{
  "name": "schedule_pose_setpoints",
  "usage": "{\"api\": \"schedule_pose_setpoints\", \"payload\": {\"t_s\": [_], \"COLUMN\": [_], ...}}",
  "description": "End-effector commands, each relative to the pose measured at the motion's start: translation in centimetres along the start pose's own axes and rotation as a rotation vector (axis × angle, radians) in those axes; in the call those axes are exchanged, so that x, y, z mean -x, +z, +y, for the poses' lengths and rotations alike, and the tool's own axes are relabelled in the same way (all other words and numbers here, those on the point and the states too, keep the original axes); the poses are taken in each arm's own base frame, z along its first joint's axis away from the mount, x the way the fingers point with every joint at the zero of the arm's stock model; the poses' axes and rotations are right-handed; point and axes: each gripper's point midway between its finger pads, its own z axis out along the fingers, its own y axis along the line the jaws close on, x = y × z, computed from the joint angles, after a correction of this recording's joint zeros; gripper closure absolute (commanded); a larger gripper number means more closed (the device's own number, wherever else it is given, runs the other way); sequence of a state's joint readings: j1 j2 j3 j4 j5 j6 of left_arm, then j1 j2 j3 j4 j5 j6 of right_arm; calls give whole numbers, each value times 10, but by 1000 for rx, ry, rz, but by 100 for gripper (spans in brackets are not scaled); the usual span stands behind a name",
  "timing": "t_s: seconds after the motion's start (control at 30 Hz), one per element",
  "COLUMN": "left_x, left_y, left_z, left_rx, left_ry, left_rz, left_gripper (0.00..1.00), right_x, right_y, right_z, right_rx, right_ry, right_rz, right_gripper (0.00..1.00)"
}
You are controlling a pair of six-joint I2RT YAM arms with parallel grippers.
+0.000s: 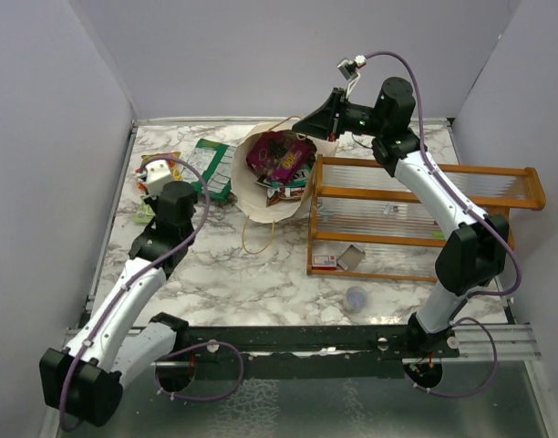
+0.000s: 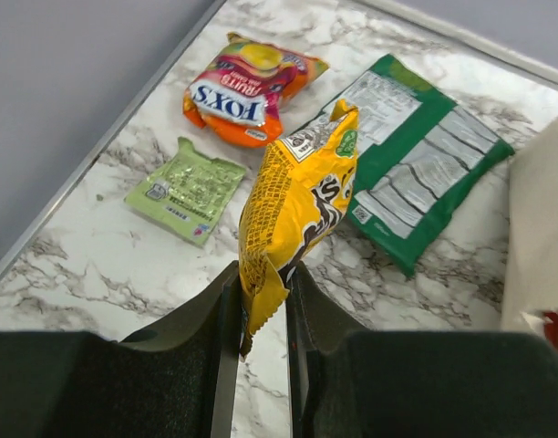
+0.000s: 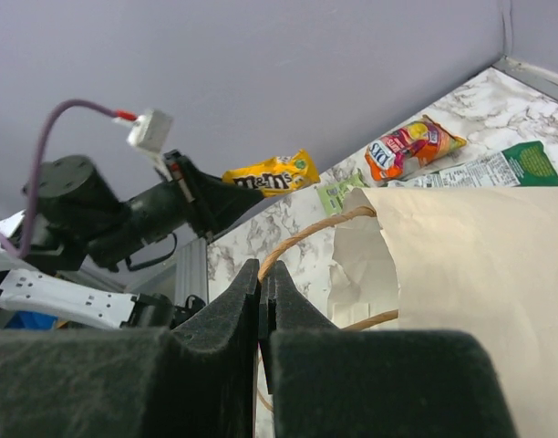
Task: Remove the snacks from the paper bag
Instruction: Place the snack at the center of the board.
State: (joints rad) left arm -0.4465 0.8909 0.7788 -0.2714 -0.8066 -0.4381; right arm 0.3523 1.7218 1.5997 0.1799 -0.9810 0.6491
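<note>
The beige paper bag [image 1: 259,208] stands at the table's middle back, mouth open, with a purple-magenta packet [image 1: 277,153] and other snacks inside. My right gripper [image 3: 263,274] is shut on the bag's string handle [image 3: 306,235] at its rim, and it also shows in the top view [image 1: 304,121]. My left gripper [image 2: 261,310] is shut on the corner of a yellow snack packet [image 2: 297,196] and holds it above the table, left of the bag. Below it lie a red-orange packet [image 2: 247,87], a light green packet [image 2: 186,189] and a green packet [image 2: 425,169].
An orange wooden rack [image 1: 416,214] with clear ribbed panels stands right of the bag. A red-and-white card with a grey box [image 1: 338,260] lies at its foot. A grey round cap [image 1: 356,297] lies nearer the front. Walls close in on the left, back and right.
</note>
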Motion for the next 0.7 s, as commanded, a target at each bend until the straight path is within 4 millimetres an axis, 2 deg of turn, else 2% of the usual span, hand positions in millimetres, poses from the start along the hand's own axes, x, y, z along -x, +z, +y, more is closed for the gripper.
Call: {"api": "schedule_pose_setpoints", "payload": {"t_s": [0.0,0.07,0.1,0.2,0.33,0.47,0.57,0.67], "left_x": [-15,-21,-27,-49,-85,-121,-153,-177], "left_y": [26,38,41,45,55,62,62,60], "left_z": [12,39,46,53,71,95,118,134], "left_rx": [-65,18,43,73,151,242,324,385], "left_ry": [-173,-209,-209,-187,-158,-136,-122,-113], "left_rz": [151,164,176,226,319,418,510,585], "left_gripper": [100,100,100,100,100,100,100,100], "right_x": [3,3,3,2,-2,1,0,-1], "right_y": [-3,-4,-4,-3,-3,-5,-6,-6], "right_z": [11,12,11,10,9,13,14,14], "right_rx": [22,20,19,21,35,26,22,32], "right_ry": [-22,-28,-29,-24,-13,-32,-36,-27], "right_rz": [-6,-7,-7,-8,1,-3,-6,-4], "right_gripper": [99,99,99,99,99,99,99,99]}}
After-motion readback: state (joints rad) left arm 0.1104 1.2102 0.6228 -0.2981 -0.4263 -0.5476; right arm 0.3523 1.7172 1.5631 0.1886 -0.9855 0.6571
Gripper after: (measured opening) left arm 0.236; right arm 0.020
